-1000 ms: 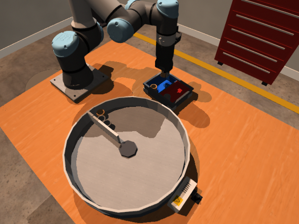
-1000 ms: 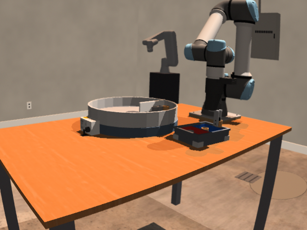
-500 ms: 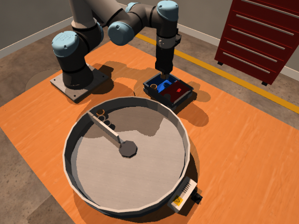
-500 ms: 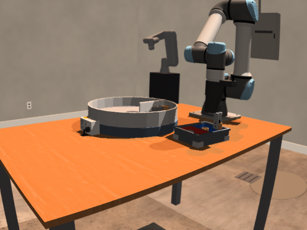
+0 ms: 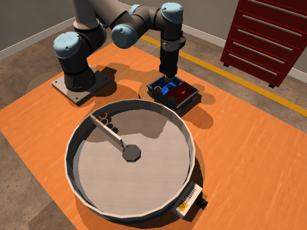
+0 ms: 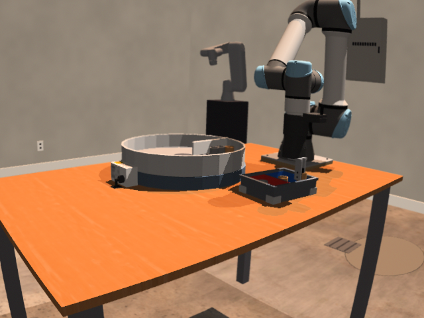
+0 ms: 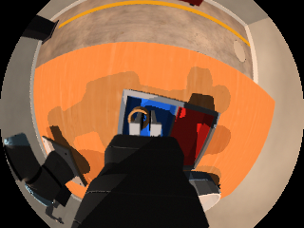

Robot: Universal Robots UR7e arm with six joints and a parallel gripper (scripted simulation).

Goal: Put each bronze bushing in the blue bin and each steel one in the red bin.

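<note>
Bronze bushing gripped, down in the blue bin

The pincer (image 5: 169, 77) (image 6: 300, 174) (image 7: 146, 116) points straight down, clenched on a bronze bushing (image 5: 168, 78) (image 6: 304, 176) (image 7: 138, 109), which sits off to one side of the fingertips, inside the blue bin (image 5: 165, 89) (image 6: 279, 171) (image 7: 163, 106). Whether it touches the bin floor, I cannot tell. Near it in the same bin stands a second bronze bushing (image 5: 158, 88) (image 6: 283, 177). The red bin (image 5: 184, 95) (image 6: 270, 179) (image 7: 190, 138) adjoins the blue one; a dark grey round shape in its shaded corner looks like a steel bushing (image 5: 171, 99). Beyond the bins, near them on the desk (image 5: 250, 160) (image 6: 144, 236) (image 7: 157, 62), is the turntable (image 5: 135, 217) (image 6: 181, 165). Inside its wall, along one side of the straight bar (image 5: 107, 130) (image 6: 202, 147), are another bronze bushing (image 5: 103, 115) (image 6: 228, 148) and two grey steel ones, upright in a row
</note>
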